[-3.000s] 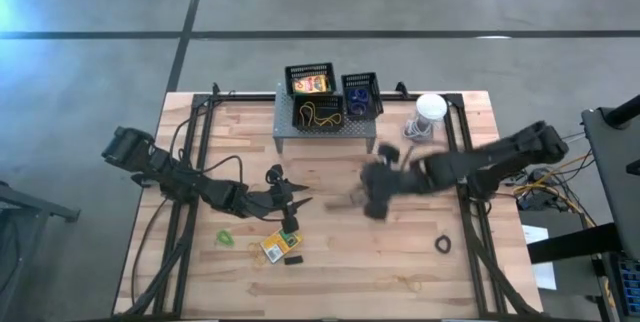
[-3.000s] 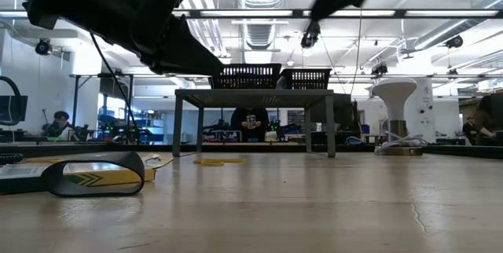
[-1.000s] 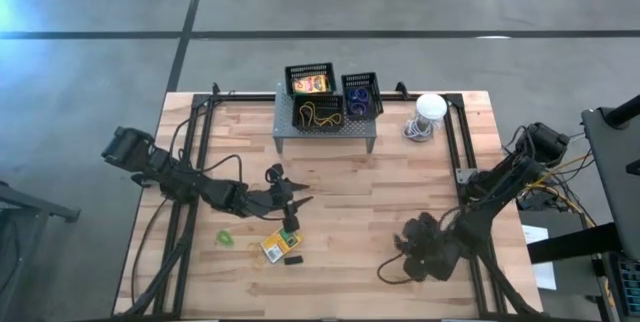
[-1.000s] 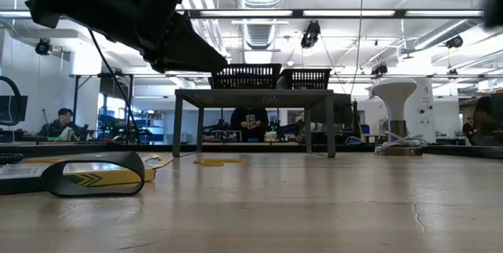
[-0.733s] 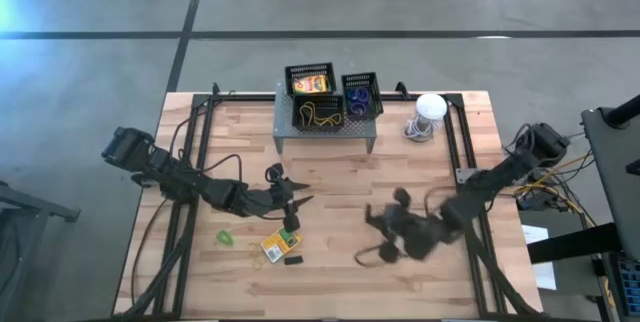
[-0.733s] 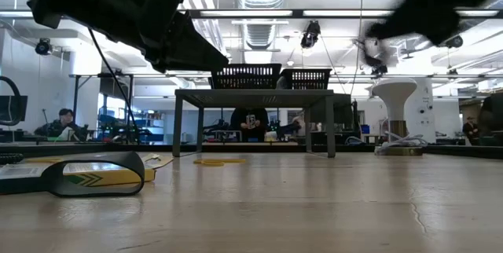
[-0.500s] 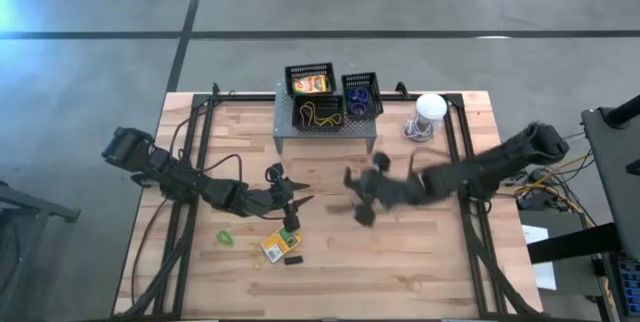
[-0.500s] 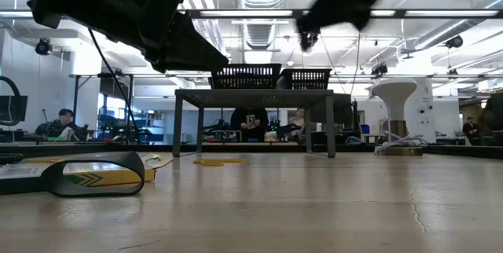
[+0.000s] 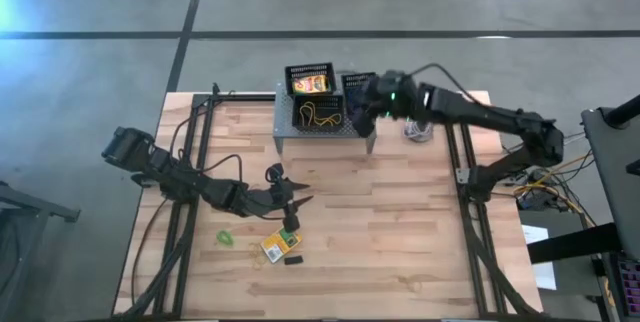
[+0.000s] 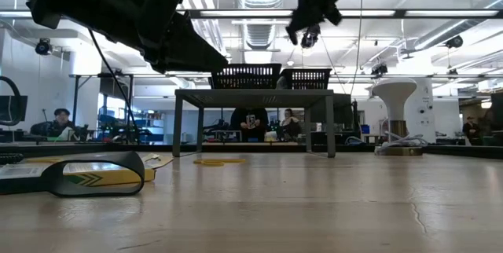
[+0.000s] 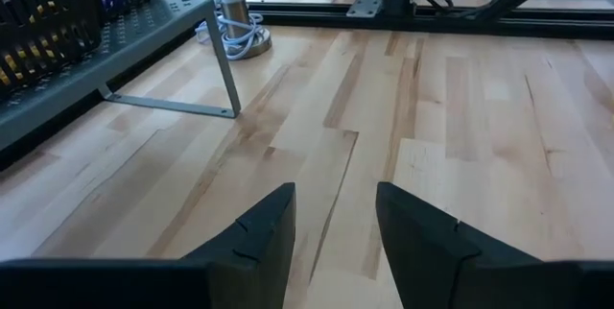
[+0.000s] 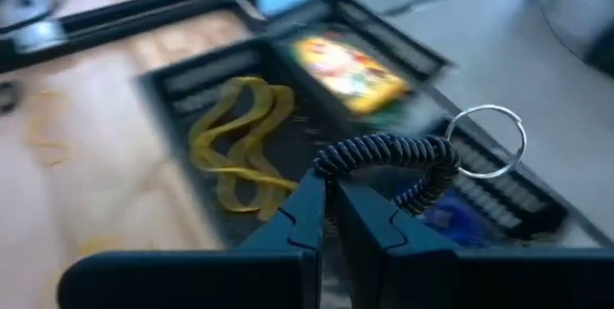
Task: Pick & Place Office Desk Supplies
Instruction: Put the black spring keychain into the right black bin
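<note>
The right gripper is clamped tight on a black coiled cord with a silver ring dangling off its end, and it is up over the baskets at top centre of the high view, right gripper hovering just at the right-hand basket. Directly beneath the coil in the wrist view: the yellow bands in one basket, an orange crayon box in the next, blue bands just past the fingers. Half a second back that arm was low over mid-table; a second ago it was down at the lower right of the table, so it has swung all the way up to the shelf. The coil itself is short, dark and tightly wound, the ring thin and bright. The left gripper has not budged, fingers spread and holding nothing, parked left of centre above a crayon box, a tiny black block and a green band on the table. The low view shows a black band lying close at lower left.
</note>
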Robot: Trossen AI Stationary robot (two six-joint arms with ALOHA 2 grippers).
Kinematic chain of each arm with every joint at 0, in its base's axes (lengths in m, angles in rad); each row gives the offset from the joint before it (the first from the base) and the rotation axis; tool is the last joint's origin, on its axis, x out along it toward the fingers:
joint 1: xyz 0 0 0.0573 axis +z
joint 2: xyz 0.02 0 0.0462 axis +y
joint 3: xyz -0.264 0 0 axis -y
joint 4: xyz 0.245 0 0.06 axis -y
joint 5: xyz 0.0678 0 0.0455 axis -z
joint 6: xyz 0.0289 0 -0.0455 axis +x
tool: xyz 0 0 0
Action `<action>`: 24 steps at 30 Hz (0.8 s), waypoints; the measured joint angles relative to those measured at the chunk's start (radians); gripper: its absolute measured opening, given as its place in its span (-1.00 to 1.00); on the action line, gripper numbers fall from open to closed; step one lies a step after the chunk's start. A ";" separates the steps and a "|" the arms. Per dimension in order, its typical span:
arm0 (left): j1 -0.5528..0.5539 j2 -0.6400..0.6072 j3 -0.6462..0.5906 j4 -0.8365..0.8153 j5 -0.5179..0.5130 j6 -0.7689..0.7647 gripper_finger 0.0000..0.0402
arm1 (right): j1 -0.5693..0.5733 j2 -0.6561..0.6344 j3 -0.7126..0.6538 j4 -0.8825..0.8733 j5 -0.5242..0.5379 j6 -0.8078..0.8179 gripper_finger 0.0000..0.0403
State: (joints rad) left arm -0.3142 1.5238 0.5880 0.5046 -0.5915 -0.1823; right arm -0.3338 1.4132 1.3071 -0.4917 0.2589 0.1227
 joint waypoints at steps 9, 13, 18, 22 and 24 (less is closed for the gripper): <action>0.053 0.000 0.000 0.000 0.000 0.143 -0.26 | -0.196 0.037 -0.015 -0.007 -0.187 0.005 -0.92; 0.091 0.000 0.000 0.000 0.000 0.158 -0.26 | -0.208 0.076 -0.014 -0.007 -0.191 0.006 -0.92; 0.114 0.000 0.000 0.000 0.000 0.157 -0.26 | -0.208 0.115 -0.007 -0.039 -0.192 0.008 -0.92; 0.114 0.000 0.000 0.000 0.014 0.157 -0.26 | -0.208 0.120 0.013 -0.124 -0.192 0.028 -0.92; 0.114 0.000 0.000 0.000 0.022 0.157 -0.26 | -0.208 0.118 0.025 -0.160 -0.197 0.028 -0.91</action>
State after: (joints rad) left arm -0.2001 1.5238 0.5880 0.5045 -0.5700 -0.0257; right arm -0.5415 1.5311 1.3317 -0.6514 0.0617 0.1505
